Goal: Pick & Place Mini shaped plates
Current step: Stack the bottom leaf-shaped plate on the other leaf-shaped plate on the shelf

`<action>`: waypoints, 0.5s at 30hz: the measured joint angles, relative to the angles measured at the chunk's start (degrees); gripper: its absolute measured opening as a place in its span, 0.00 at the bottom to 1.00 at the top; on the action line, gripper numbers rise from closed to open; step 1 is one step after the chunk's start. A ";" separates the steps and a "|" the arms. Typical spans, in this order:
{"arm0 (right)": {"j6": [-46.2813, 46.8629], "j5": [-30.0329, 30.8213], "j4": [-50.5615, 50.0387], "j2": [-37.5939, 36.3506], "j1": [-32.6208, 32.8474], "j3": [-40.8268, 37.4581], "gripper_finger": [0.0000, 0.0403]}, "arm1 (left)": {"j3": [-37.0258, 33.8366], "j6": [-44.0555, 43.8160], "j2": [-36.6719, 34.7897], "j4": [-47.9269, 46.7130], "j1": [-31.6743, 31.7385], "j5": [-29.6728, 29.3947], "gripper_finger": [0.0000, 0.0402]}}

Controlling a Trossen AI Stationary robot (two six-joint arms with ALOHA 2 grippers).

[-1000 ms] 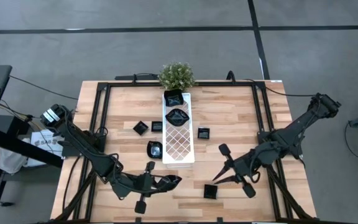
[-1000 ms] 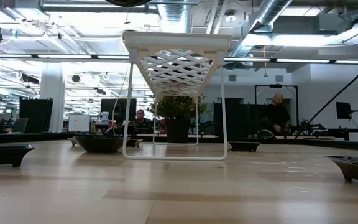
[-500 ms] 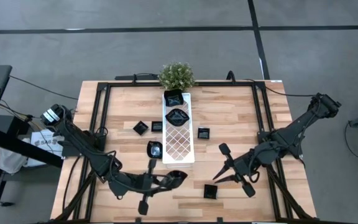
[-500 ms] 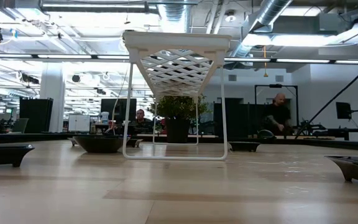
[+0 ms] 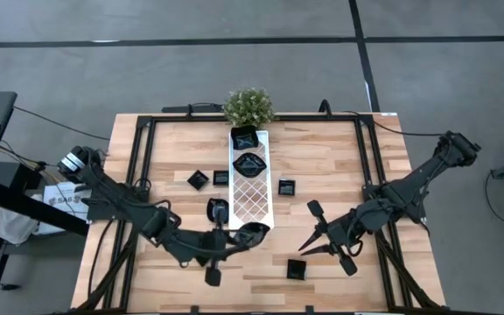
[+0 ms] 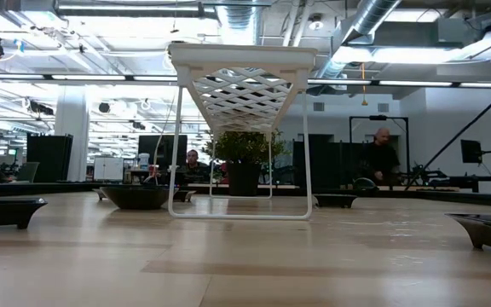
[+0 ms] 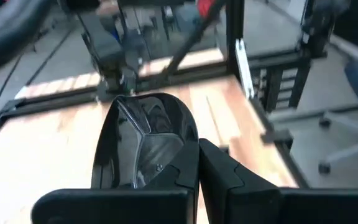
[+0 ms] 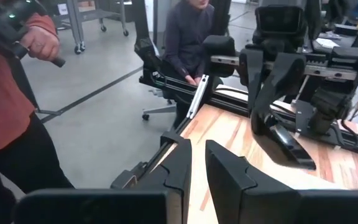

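My left gripper (image 5: 241,238) is clamped on a glossy black leaf-shaped mini plate (image 5: 253,233), carried at the near end of the long white lattice tray (image 5: 251,199), toward six o'clock of the table. Other small black dishes (image 5: 218,210) lie beside the tray. At four o'clock my right gripper (image 5: 308,229) waits, fingers narrowly parted, empty, by a small black square plate (image 5: 297,269).

Left hand (image 5: 239,238) clamped shut at table centre, right hand (image 5: 309,229) hovering, fingers slightly parted
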 joint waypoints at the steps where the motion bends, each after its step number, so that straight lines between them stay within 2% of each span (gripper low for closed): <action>1: 0.00 0.00 0.02 0.00 -0.33 0.00 0.10 | 0.81 0.05 0.00 -2.13 0.61 0.70 0.02; 6: -0.33 0.01 -0.13 0.00 -2.84 0.00 0.10 | 2.02 2.60 -1.03 -8.45 3.98 1.76 0.02; 15: -0.44 0.02 -1.51 0.00 -9.72 0.00 0.10 | 1.90 22.69 -8.83 -14.16 12.46 2.13 0.02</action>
